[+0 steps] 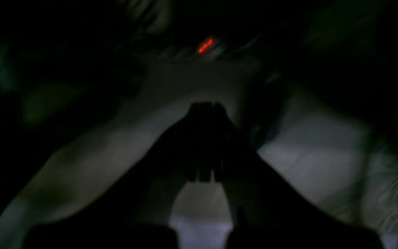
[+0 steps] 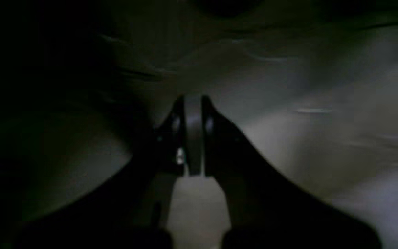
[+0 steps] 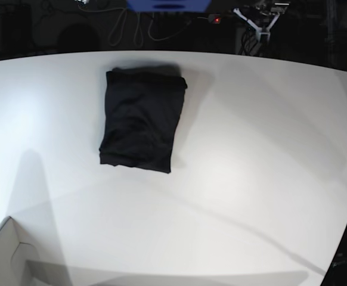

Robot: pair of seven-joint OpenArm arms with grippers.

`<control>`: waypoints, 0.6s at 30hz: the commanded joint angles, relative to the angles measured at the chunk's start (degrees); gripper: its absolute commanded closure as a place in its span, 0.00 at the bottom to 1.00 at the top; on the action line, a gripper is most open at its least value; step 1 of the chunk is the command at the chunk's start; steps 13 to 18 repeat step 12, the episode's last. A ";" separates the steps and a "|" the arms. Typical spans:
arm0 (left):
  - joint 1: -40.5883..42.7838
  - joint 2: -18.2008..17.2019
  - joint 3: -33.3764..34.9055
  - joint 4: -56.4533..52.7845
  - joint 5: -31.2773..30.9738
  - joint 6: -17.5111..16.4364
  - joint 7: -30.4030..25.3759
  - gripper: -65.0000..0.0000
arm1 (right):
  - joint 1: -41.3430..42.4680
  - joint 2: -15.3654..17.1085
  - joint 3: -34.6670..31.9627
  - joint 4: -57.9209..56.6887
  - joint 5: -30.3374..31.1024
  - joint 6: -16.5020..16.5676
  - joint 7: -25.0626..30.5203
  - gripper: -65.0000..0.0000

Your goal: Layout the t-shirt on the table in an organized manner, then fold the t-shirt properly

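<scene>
**My count of what's here**

I see one black, soft fabric t-shirt (image 3: 141, 119) folded into a rectangle, one broad white smooth table (image 3: 251, 155), one white box corner (image 3: 6, 259), and my two dark grippers: left (image 1: 204, 107), right (image 2: 192, 100).

Both wrist views are very dark and blurred. In the left wrist view the left gripper (image 1: 204, 114) is only a black silhouette against dim grey, and a smeared red light (image 1: 206, 45) at twelve o'clock cannot be identified. The right gripper (image 2: 192, 103) is likewise a murky outline. In the base view neither arm appears. A white box corner (image 3: 6, 256) at seven o'clock is cut by the edge, as is the desk (image 3: 251, 149).
</scene>
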 commanded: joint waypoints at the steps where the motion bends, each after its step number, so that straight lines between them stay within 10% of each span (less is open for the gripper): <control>1: -0.62 0.29 -0.10 0.35 0.04 0.92 -0.84 1.00 | -0.14 -1.22 -1.89 1.35 -0.03 -3.40 0.97 1.00; 4: -0.71 0.82 -0.10 0.35 0.04 3.55 -0.66 1.00 | -0.31 -1.92 -5.40 2.41 -0.03 -9.38 -0.79 1.00; 18: -1.59 0.82 -0.18 0.35 -0.05 4.26 -0.92 1.00 | -0.40 -1.92 -5.75 2.41 -0.03 -9.29 -2.02 1.00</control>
